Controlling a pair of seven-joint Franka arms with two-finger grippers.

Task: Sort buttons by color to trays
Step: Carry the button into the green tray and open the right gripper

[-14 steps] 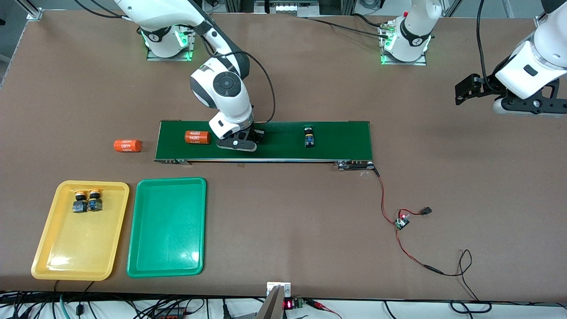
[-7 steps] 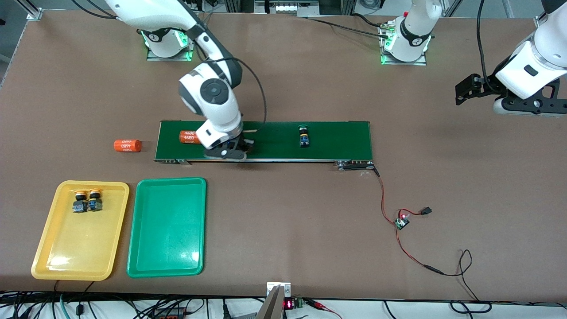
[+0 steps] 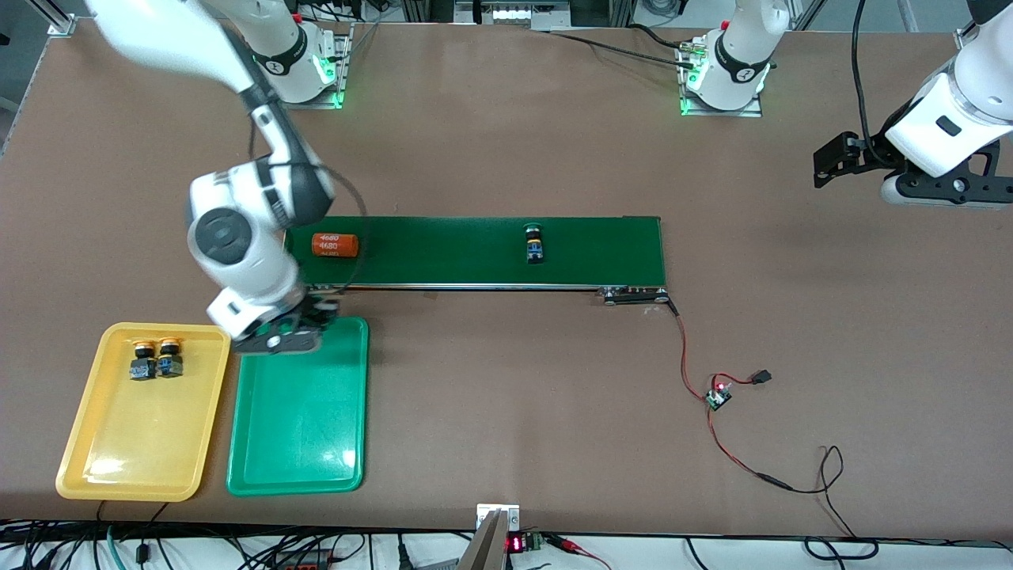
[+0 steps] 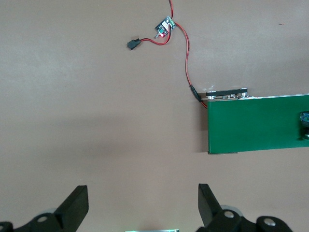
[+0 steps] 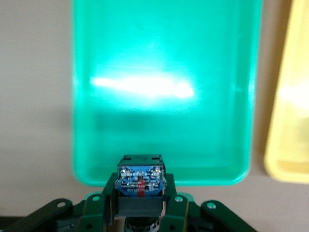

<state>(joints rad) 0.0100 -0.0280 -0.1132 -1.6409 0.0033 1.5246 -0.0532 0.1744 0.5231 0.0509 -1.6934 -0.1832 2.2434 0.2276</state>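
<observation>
Right gripper [image 3: 286,336] hangs over the edge of the green tray [image 3: 301,427] that lies nearest the conveyor belt [image 3: 475,252]. Its fingers are closed on a button [image 5: 140,186]; the right wrist view shows the blue-and-black body clamped between them, cap hidden below, so cap colour cannot be told. The same view shows the green tray under the held button, with the yellow tray [image 5: 289,125] just beside it.

Left gripper [image 3: 851,158] waits over bare table at the left arm's end, well apart from the belt. Its fingers [image 4: 77,205] stand wide apart with nothing between them.

Yellow tray [image 3: 119,451] sits beside the green tray, toward the right arm's end of the table, nearer the front camera than the belt. Two yellow-capped buttons [image 3: 157,358] lie side by side in it, touching or nearly so, at the end nearest the belt.

On the belt: one green-capped button [image 3: 535,244] near the middle, and an orange cylinder [image 3: 334,245] printed "4680" toward the right arm's end. A red-and-black wire [image 3: 712,412] runs from the belt's other end to a small circuit board [image 3: 718,396] on the table.
</observation>
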